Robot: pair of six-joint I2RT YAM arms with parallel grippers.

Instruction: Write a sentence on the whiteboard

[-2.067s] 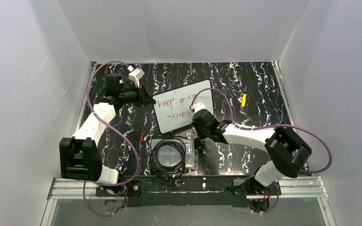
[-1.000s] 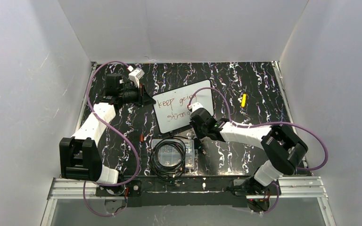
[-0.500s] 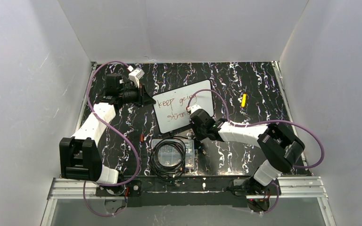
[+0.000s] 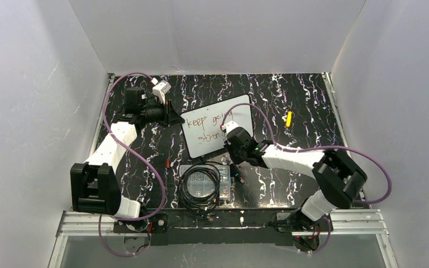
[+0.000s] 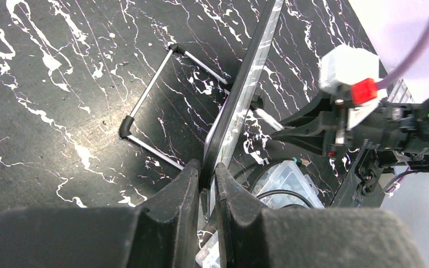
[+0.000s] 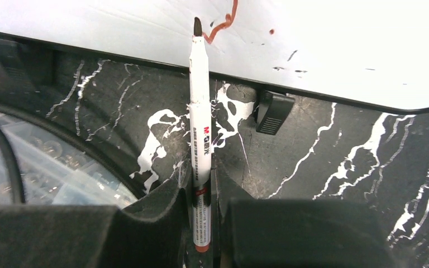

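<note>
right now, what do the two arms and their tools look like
The left arm and right arm match: white shell links between black joints, a purple cable looping along each. The left tool and right tool each have two thick black fingers.

Glossy whiteboard (image 4: 198, 129), polished marble-look table (image 4: 290, 95)

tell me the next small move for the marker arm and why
Probably ease the marker tip back off the whiteboard. The right tool grips it with the tip at the end of a reddish stroke, and the left tool clamps the board's edge; from above the end of the sentence is hidden.
</note>
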